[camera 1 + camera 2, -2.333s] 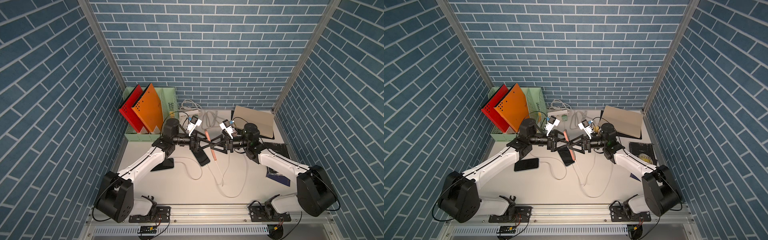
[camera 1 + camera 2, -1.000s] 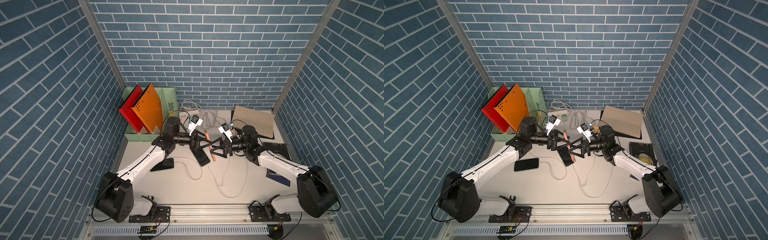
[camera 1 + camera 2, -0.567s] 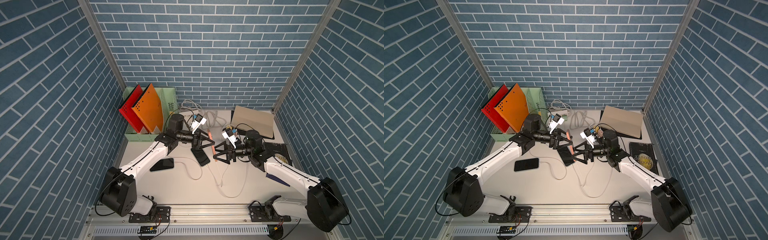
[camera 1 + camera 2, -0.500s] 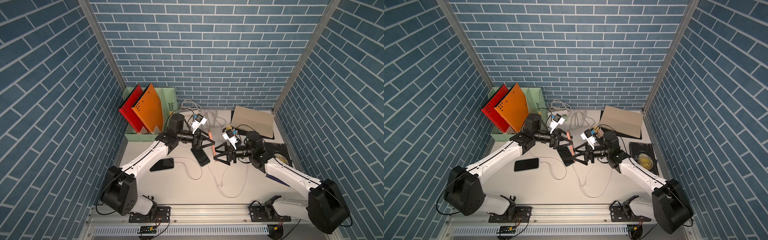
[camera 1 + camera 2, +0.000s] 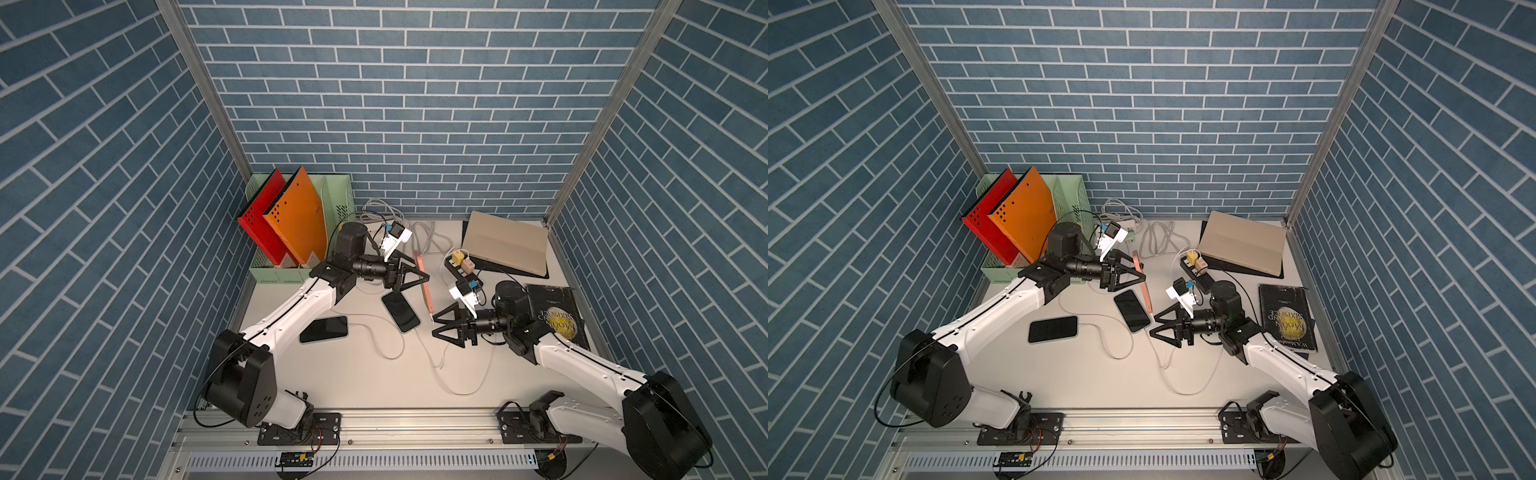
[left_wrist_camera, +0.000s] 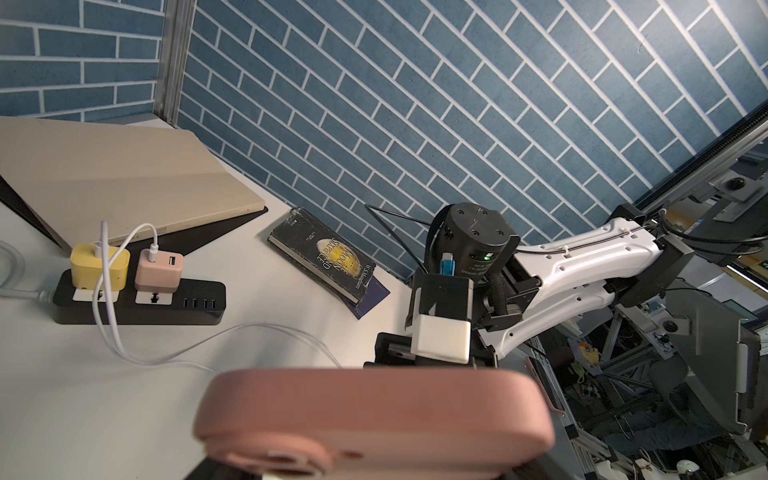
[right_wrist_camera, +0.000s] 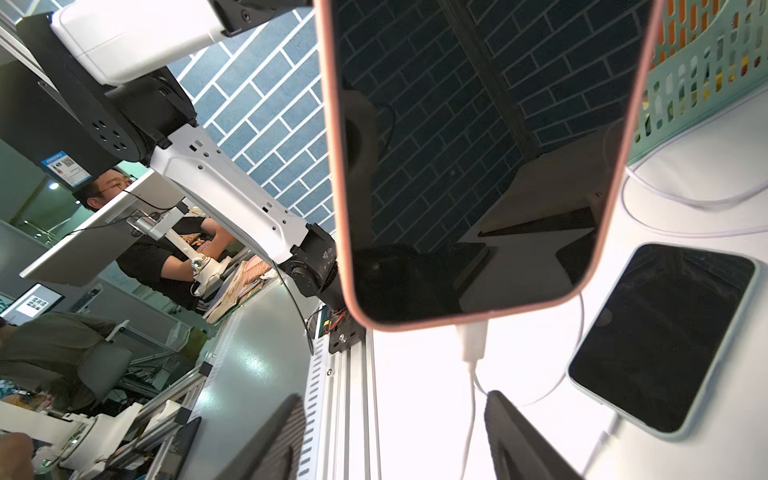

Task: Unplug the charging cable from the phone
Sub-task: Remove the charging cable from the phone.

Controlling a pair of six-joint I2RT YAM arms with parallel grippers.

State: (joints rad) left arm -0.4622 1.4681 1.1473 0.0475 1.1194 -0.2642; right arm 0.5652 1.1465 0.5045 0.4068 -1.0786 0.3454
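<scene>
The left pincer [image 5: 423, 277] pinches the pink-cased phone [image 5: 428, 300], held on edge above the middle of the surface [image 5: 357, 374]. The white charging cable [image 7: 471, 399] is plugged into its lower end and runs down between the spread fingers of the right pincer [image 5: 433, 327].

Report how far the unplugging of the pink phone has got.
Done: left gripper holds the pink phone on edge, off the table. In hand: right gripper, jaws open, straddles the white cable just past its plug. Left: clamp the plug and pull; it is seated in the phone.
</scene>
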